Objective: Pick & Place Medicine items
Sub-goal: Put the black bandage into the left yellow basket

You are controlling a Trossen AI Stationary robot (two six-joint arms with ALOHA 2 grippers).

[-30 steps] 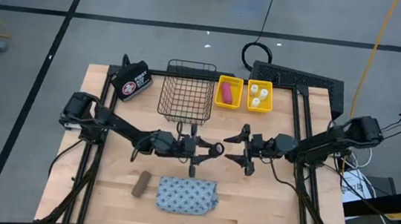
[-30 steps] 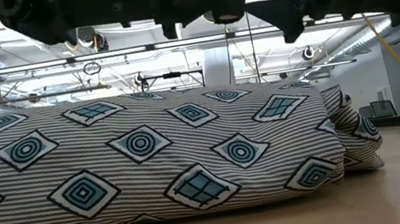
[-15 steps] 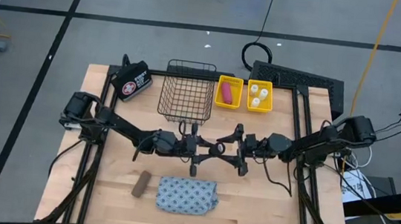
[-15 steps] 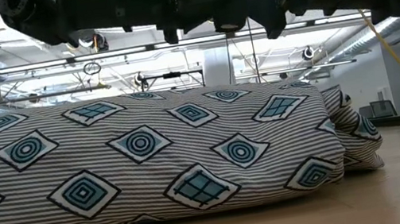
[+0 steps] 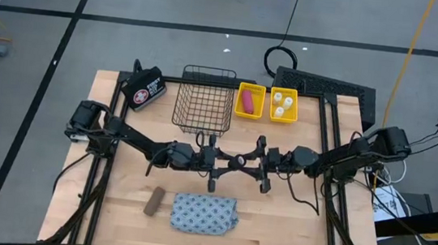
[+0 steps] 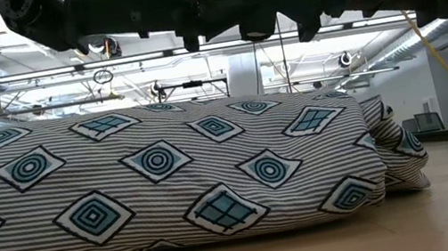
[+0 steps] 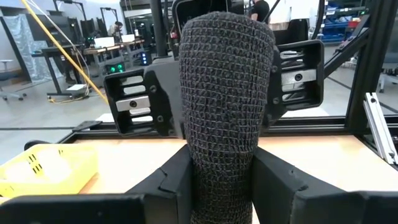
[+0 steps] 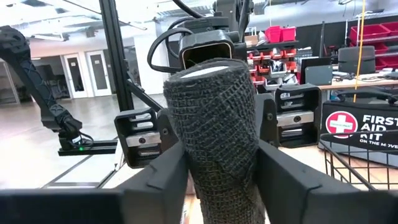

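A black mesh-wrapped roll [image 7: 224, 93] stands upright in the air above the table's middle, between both grippers. My left gripper [image 5: 229, 161] is shut on it. My right gripper [image 5: 247, 163] faces it from the table's right, closing, one finger on each side of the same roll [image 8: 214, 118]. The blue-grey patterned pouch [image 5: 204, 214] lies flat near the near edge, with the brown bar [image 5: 153, 201] to its left. A pink roll [image 5: 247, 101] lies in one yellow bin and the white bottles [image 5: 283, 105] stand in the other. My left gripper pinches the roll's lower part [image 7: 221, 168] between its two fingers [image 7: 168, 180]. The fingers come level from the table's left and lie across the roll. The roll is lifted clear and stands upright above them. My right gripper's fingers [image 8: 165, 174] sit close against the roll's sides; whether they touch it, I cannot tell.
A wire basket [image 5: 204, 105] stands at the far side, just beyond the two grippers. The black bag with the red-and-white emblem [image 5: 145, 89] lies to its left, and the two yellow bins [image 5: 264, 115] sit to its right. Bare wood [image 5: 298, 221] shows right of the pouch.
My right gripper has moved toward the table's left, up to my left gripper, until its fingers stand around the roll. The roll has stayed where it was.
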